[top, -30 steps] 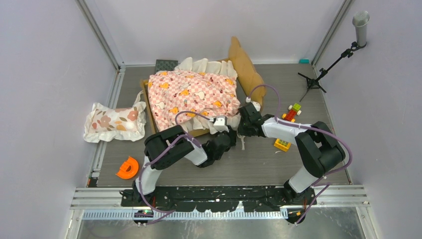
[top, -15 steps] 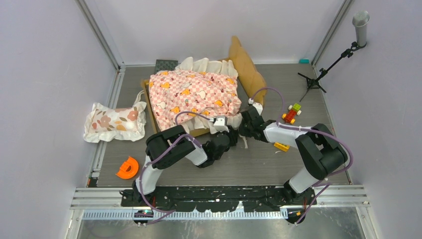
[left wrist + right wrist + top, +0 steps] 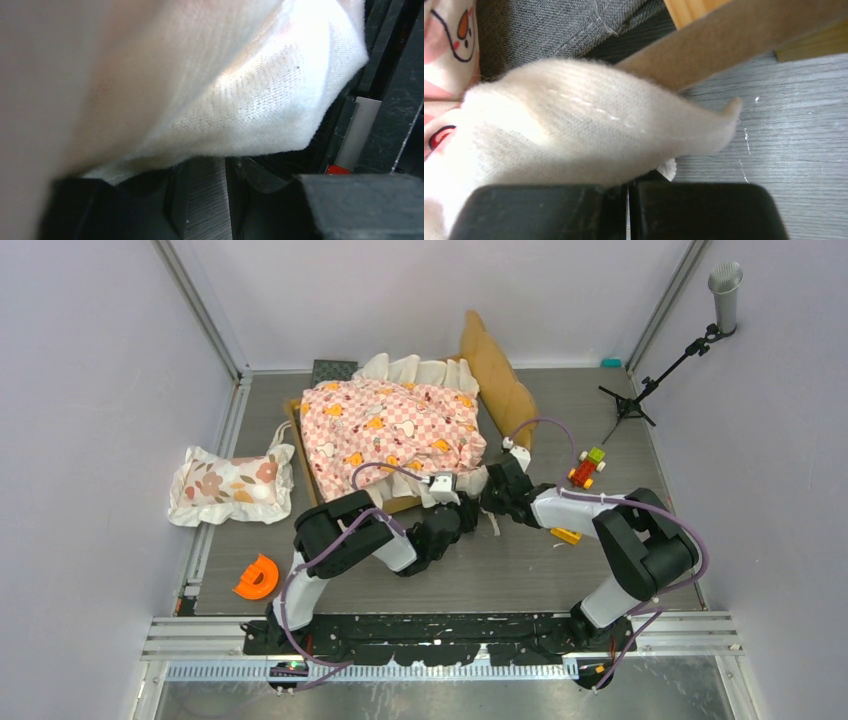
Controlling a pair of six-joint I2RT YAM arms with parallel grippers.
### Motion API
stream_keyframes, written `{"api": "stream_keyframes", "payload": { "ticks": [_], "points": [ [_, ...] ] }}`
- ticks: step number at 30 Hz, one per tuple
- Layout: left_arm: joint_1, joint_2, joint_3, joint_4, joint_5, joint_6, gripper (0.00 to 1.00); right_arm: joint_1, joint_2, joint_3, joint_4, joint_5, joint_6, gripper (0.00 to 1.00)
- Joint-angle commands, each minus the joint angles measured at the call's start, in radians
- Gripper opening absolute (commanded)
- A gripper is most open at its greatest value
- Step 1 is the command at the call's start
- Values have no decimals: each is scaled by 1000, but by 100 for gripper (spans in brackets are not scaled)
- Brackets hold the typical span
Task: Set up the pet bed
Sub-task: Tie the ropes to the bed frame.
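Observation:
The pet bed (image 3: 497, 380) stands at the back middle, with its tan headboard on the right. The pink-checkered sheet (image 3: 390, 430) covers it. In the right wrist view I see the grey mattress (image 3: 549, 25) and the wooden frame (image 3: 744, 35). My right gripper (image 3: 497, 496) is at the bed's near right corner, jaws shut on the sheet's white ruffle (image 3: 589, 135). My left gripper (image 3: 462, 514) is right beside it, jaws nearly together under the ruffle (image 3: 240, 100), which hides the fingertips.
A floral pillow (image 3: 230, 485) lies left of the bed. An orange piece (image 3: 257, 577) sits at the near left. A toy car (image 3: 588, 467) and a yellow block (image 3: 565, 535) lie to the right. A microphone stand (image 3: 660, 375) is at the back right.
My right gripper has stayed at the near corner with the ruffle. Its forearm now covers part of the yellow block. The left arm has stayed put.

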Motion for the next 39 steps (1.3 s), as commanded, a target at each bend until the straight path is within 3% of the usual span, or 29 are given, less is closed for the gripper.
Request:
{"api": "stream_keyframes", "payload": {
  "ticks": [1,8,24,39],
  "points": [
    [16,43,-6,-62,35,13,35,-14,7,-6,45,-40,128,1],
    [16,30,-32,-10,46,2,42,-24,-26,-17,31,-96,148,1],
    [16,-6,-69,83,101,-38,45,-56,-133,-54,51,-144,161,1],
    [17,-41,-66,108,101,11,50,-66,-126,-27,-4,-196,137,1]
  ]
}}
